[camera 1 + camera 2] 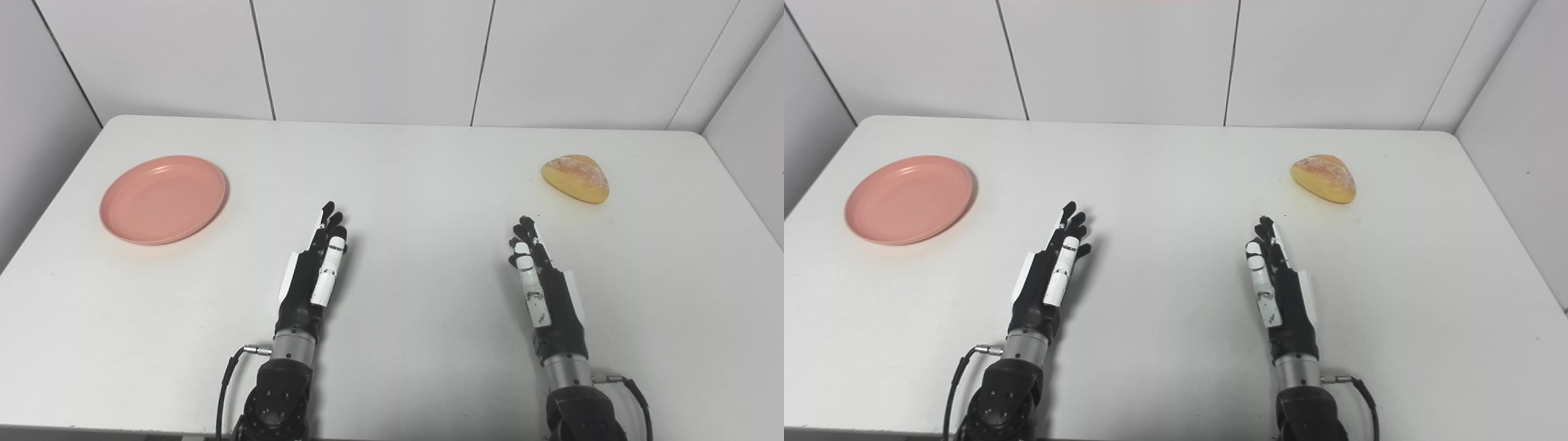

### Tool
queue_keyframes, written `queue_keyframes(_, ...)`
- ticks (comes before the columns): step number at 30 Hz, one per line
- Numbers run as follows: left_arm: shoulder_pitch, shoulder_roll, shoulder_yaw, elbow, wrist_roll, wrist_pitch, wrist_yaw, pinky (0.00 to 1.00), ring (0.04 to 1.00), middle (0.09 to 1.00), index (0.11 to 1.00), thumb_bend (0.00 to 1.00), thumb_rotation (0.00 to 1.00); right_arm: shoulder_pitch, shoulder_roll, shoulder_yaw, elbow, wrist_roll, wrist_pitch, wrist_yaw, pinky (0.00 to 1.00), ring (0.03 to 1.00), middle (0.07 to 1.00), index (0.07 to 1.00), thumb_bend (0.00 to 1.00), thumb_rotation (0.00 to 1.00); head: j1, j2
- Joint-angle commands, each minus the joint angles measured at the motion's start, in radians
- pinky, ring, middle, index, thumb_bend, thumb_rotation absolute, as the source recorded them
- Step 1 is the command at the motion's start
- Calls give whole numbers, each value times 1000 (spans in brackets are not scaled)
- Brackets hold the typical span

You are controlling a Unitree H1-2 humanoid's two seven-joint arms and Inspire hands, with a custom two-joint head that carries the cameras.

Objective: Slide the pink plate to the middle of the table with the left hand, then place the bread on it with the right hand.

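A pink plate [163, 198] lies empty on the left side of the white table [404, 177]. A golden bread roll [577, 177] lies on the right side. My left hand [315, 269] rests low over the table near the front middle, fingers straight and held together, pointing away, holding nothing; the plate is well to its left and farther back. My right hand [540, 285] is in the same flat pose near the front right, empty, with the bread a short way beyond its fingertips and to the right.
White wall panels [373, 55] close the table off at the back and on both sides. Cables [229, 367] hang by both wrists at the front edge. The table's corners are rounded.
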Motion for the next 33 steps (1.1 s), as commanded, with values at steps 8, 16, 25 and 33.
queue_keyframes(8,-21,-7,-4,-21,3,2,1,923,954,963,976,402,1000,-18,7,3,-28,-5,-16,-7,901,928,941,950,283,1000,2,2)
queue_keyframes(16,-22,-6,-5,-23,6,7,1,922,953,962,976,390,1000,-19,10,1,-26,-2,-17,-8,904,929,940,948,275,1000,2,2)
queue_keyframes(25,-21,-6,-7,-25,7,5,2,923,953,962,975,390,1000,-19,7,1,-27,3,-18,-3,911,933,943,952,273,1000,2,2)
queue_keyframes(33,-22,-8,-8,-15,8,-4,5,916,950,960,974,391,1000,-17,7,0,-25,5,-19,-4,909,931,943,951,277,1000,16,-11)
